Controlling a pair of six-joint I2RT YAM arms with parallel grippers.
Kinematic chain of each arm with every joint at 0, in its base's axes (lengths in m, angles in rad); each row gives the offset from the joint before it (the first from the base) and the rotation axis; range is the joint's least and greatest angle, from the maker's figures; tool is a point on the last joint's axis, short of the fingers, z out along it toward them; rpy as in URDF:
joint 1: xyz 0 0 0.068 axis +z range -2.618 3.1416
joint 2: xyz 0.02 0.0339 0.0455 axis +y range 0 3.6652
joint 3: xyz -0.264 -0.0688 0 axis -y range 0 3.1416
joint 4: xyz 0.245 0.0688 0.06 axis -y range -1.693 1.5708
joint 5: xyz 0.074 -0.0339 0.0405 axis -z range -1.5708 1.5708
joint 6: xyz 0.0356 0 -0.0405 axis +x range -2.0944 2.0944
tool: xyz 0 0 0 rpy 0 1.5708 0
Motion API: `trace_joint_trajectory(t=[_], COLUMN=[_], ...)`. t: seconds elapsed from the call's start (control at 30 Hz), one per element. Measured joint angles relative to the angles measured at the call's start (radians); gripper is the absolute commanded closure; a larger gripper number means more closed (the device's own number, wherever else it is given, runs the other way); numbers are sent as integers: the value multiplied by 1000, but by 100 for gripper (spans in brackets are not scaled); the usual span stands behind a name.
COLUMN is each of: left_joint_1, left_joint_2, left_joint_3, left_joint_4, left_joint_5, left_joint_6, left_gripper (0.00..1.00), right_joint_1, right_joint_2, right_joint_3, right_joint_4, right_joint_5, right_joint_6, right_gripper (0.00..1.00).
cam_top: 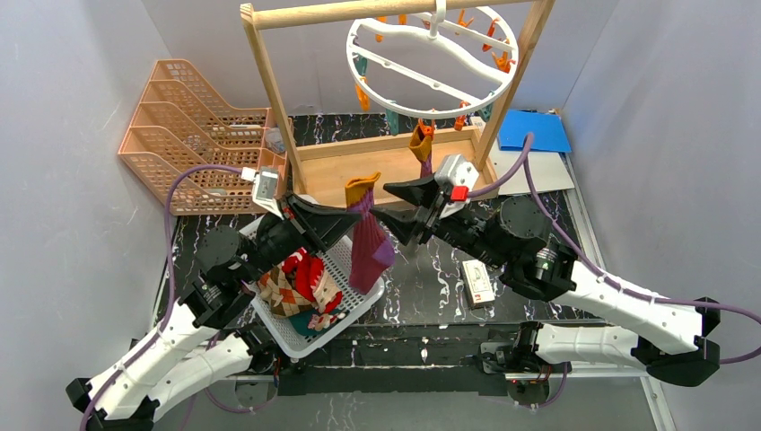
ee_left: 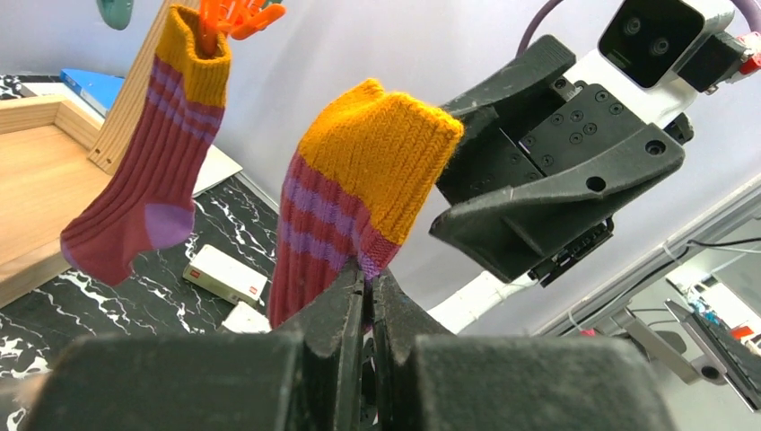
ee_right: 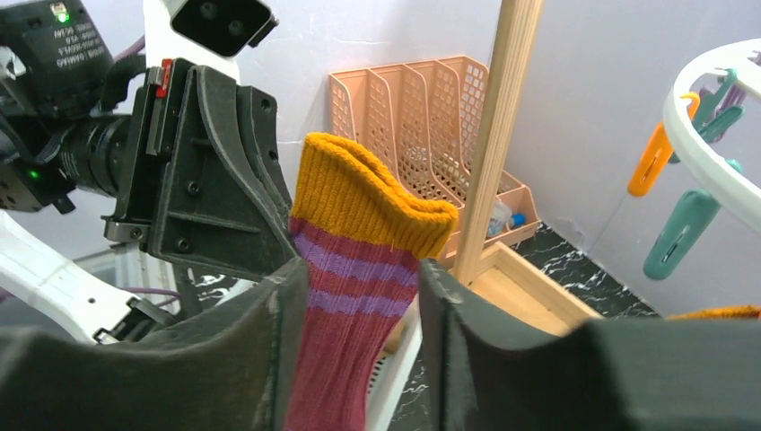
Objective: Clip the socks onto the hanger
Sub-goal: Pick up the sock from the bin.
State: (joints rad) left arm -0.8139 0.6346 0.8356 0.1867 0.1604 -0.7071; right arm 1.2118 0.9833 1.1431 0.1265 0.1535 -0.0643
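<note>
My left gripper [cam_top: 352,218] is shut on a maroon sock with an orange cuff [cam_top: 368,235] and holds it up over the basket; the pinch shows in the left wrist view [ee_left: 368,278]. My right gripper [cam_top: 379,202] is open, its fingertips just short of the sock, not closed on it. A second maroon sock [cam_top: 423,146] hangs from an orange clip [ee_left: 235,16] on the white round hanger [cam_top: 431,63]. Red striped [cam_top: 316,278] and argyle [cam_top: 285,292] socks lie in the basket.
A white basket [cam_top: 354,310] sits in front of the left arm. The wooden frame rack [cam_top: 269,85] with its tray base stands behind. A peach file organiser [cam_top: 193,135] is at the back left. A small white box [cam_top: 477,283] and a blue folder [cam_top: 536,130] lie at right.
</note>
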Motion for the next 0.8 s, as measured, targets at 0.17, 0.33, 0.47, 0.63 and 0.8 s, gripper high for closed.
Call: trace_joint_trajectory(t=[0.17,0.33,0.47,0.63,0.8], left_joint_1=[0,0,0,0,0], left_joint_2=[34,30,-3,-45,-26], left_joint_3=[28,30,29,29,29], left_joint_4=[19,52,71,82,85], left_joint_5=[67,155,212,273,332], left_joint_6=[32,57,90,123,123], left_gripper=[100,100,100,100,100], right_joint_1=[0,0,0,-1,-1], right_joint_2=[-1,-6,-46,-93,-98], right_joint_3=[-3,-12,-21,-23,-9], right_joint_4=[-10,-16,-23,-28,-49], right_joint_5=[-19,-34,-106,-198,-276], right_joint_6=[16,54,89,120,129], right_gripper=[26,21,20,21,27])
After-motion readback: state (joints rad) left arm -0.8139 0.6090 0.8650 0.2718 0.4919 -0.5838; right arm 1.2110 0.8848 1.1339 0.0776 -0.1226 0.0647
